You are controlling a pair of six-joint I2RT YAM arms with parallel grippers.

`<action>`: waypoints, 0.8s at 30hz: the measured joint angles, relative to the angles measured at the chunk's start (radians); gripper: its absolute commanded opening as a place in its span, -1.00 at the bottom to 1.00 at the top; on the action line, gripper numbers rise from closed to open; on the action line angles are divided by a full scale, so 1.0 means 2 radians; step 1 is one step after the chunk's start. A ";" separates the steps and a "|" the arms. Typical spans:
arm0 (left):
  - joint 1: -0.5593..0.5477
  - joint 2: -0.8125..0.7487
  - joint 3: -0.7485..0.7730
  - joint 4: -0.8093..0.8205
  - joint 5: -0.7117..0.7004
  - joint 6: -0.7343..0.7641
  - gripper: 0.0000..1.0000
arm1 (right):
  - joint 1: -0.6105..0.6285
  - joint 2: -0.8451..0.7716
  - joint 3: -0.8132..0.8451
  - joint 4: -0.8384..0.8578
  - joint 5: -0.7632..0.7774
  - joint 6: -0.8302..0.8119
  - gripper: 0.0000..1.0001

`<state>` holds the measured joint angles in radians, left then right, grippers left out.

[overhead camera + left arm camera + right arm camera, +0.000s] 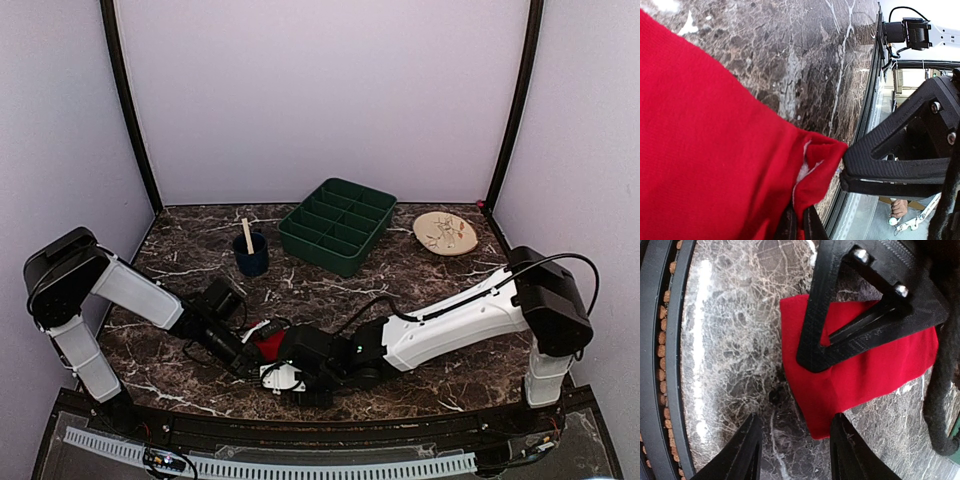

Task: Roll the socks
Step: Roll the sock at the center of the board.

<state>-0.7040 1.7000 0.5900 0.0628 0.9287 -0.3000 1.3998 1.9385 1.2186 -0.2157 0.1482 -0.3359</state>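
A bright red sock (pixel 268 346) lies on the dark marble table near the front edge, between the two grippers. My left gripper (pixel 800 222) is shut on a folded edge of the sock (pixel 715 165), where a sliver of white shows. The sock (pixel 865 375) lies flat in the right wrist view, with the left gripper's black finger frame (pixel 860 315) over it. My right gripper (pixel 795 440) is open and holds nothing. The sock's near corner reaches in beside its right finger (pixel 850 450). In the top view the right gripper (pixel 287 377) sits just in front of the sock.
A green compartment tray (pixel 338 225) stands at the back middle. A dark blue cup with a wooden stick (pixel 251 255) is to its left, and a round wooden plate (pixel 446 233) is at the back right. The table's front rail (pixel 300 415) runs close in front of the grippers.
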 measured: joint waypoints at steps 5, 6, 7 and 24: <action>0.000 0.003 0.000 0.002 0.004 0.000 -1.00 | 0.000 0.006 0.000 0.003 0.005 -0.010 -0.15; 0.000 0.004 0.000 0.002 0.005 0.000 -1.00 | 0.000 0.007 0.000 0.004 0.006 -0.013 -0.15; 0.001 0.005 0.000 0.003 0.007 0.000 -1.00 | 0.000 0.008 0.000 0.004 0.006 -0.014 -0.16; 0.009 0.011 0.000 -0.007 0.026 0.002 -1.00 | -0.005 0.034 0.016 0.011 0.001 -0.032 -0.41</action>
<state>-0.6857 1.7226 0.5907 0.0486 0.9798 -0.2955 1.3895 2.0071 1.2514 -0.1932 0.1501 -0.4004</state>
